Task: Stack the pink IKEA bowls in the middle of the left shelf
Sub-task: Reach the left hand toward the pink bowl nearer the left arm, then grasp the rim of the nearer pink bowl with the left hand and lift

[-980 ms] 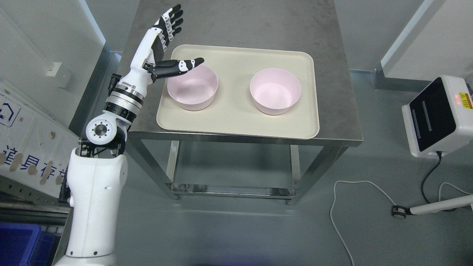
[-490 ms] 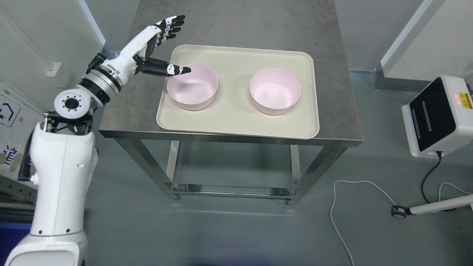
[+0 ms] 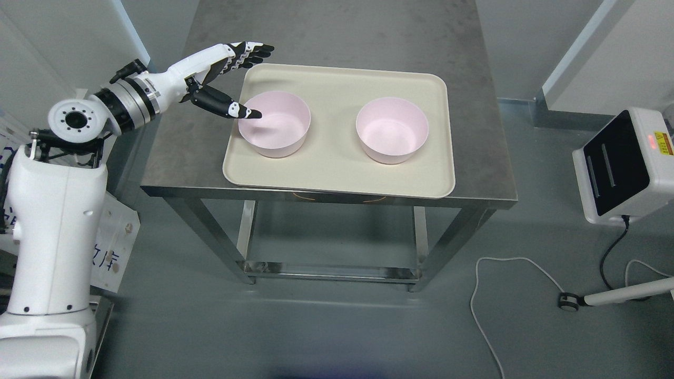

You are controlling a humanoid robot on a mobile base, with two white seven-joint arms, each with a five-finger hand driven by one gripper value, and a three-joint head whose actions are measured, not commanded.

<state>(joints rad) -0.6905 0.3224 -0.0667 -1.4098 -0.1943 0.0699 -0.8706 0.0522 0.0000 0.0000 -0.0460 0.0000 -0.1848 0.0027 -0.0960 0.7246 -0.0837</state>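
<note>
R arm out of view. Left robot hand (image 3: 227, 71) open, fingers spread, thumb tip over left pink bowl (image 3: 274, 124) rim. Second pink bowl (image 3: 392, 129) alongside, both on beige tray (image 3: 337, 171), steel desk (image 3: 337, 31); grey floor.

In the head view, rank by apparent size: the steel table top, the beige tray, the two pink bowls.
1. Grey steel table top.
2. Beige rectangular tray.
3. Left pink bowl and right pink bowl: alike, no ranking.
</note>
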